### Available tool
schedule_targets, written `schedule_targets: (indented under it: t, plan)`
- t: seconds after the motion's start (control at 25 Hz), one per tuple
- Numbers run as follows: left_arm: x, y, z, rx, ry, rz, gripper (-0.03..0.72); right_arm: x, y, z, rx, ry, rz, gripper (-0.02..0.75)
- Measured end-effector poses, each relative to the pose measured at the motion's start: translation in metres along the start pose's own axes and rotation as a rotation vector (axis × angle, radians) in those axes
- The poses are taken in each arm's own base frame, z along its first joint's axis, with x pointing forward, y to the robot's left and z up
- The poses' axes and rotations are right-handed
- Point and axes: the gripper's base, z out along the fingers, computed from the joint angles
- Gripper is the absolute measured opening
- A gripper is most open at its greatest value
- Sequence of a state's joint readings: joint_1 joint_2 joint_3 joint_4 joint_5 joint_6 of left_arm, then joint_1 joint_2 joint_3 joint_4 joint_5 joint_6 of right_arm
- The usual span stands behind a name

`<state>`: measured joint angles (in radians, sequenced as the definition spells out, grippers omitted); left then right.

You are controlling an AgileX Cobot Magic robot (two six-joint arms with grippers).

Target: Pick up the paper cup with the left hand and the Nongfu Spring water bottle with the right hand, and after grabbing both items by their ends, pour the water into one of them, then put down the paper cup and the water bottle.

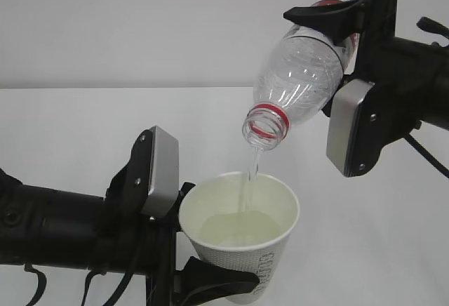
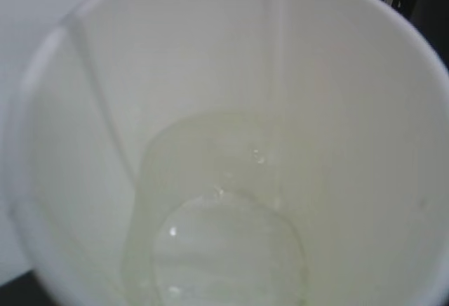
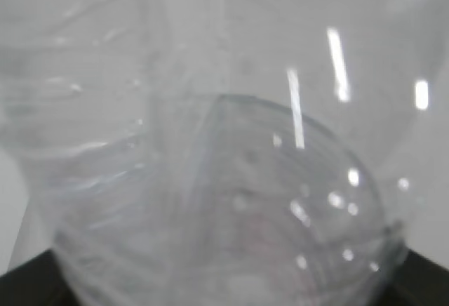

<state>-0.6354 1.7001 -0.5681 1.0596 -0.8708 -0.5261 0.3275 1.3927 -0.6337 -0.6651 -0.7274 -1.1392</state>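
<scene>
Two grips engaged: left hand [image 1: 210, 278] clamping paper cup [image 1: 242, 239] low; right hand [image 1: 344, 39] clamping tilted Nongfu Spring water bottle [image 1: 298, 81] above. Water [image 1: 249, 173] streaming in. Cup thin, crushable, gaining weight; bottle light, squashy, slick.

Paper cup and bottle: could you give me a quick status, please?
Left gripper shut on paper cup. Right gripper holds tilted bottle. Water streaming in. Nothing obstructing.
</scene>
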Motion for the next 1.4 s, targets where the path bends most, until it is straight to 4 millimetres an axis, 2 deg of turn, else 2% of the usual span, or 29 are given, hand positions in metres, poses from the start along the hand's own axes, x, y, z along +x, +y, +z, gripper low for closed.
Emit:
schedule_targets:
  t: [1.4]
  plan:
    - [-0.0002,0.0005,0.0000,-0.005,-0.002,0.027,0.498,0.0001,0.0000,0.0000,0.000,0.001,0.001,0.520]
